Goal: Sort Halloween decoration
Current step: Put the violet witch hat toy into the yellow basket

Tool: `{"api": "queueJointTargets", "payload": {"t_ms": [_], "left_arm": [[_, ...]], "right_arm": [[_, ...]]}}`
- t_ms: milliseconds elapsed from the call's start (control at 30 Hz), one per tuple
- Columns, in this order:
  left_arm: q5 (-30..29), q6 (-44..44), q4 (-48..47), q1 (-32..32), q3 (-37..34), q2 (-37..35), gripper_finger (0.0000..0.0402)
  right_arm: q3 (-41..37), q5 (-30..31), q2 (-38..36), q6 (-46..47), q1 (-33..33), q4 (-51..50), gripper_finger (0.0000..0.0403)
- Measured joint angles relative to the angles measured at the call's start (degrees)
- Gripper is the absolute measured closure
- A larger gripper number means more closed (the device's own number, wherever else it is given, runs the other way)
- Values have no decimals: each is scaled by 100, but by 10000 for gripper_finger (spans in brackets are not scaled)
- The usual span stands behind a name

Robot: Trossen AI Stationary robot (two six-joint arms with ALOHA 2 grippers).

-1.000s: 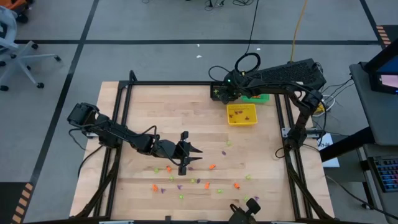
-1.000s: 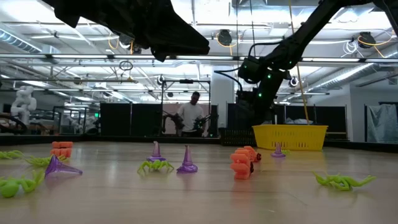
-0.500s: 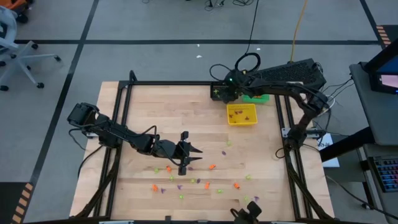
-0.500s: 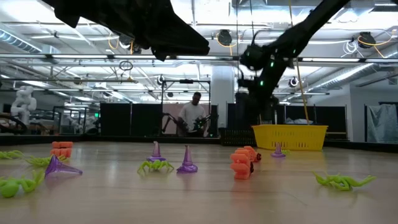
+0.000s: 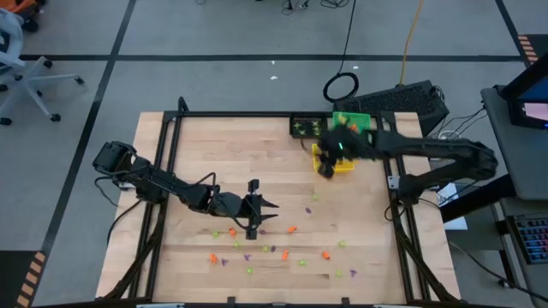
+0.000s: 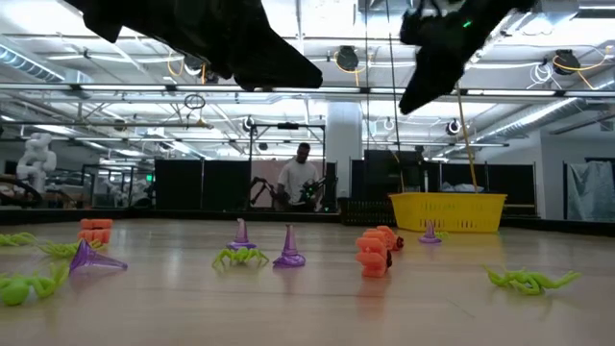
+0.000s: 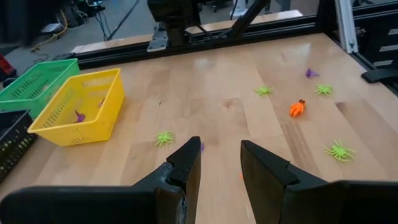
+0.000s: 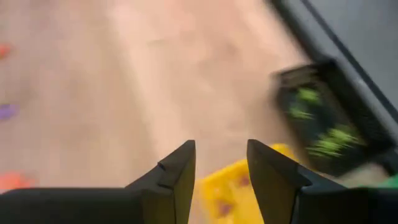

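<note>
Two grippers stand parted and empty: left gripper (image 5: 261, 206) above the trinkets (image 5: 282, 244) scattered along the worktop's (image 5: 205, 154) front edge, right gripper (image 5: 326, 167) over the yellow bin (image 5: 342, 162) near the back right corner. Purple trinkets lie in that bin; green ones in the black bin (image 8: 323, 118)

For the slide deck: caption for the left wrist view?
Left pincer open and empty above scattered trinkets, yellow bin beyond.
</note>
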Motion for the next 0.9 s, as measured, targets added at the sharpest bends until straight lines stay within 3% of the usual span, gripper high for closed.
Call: {"api": "queueJointTargets", "payload": {"t_ms": [100, 233, 467, 700, 900], "left_arm": [[-15, -8, -58, 0, 0, 0, 288], [-15, -53, -234, -17, 2, 0, 288], [-15, -664, -770, -50, 2, 0, 288], [-11, -1544, -930, -79, 2, 0, 288], [2, -1857, -964, -336, 2, 0, 288]], "right_arm": [[-511, 22, -389, 244, 847, 407, 272], [-1343, 496, -687, 709, 1940, 1179, 273], [-2491, 1123, -500, 1447, 3285, 2589, 273], [-2611, 1511, 239, 1548, 3758, 2846, 273], [-2613, 1688, 985, 1472, 3669, 3471, 270]]}}
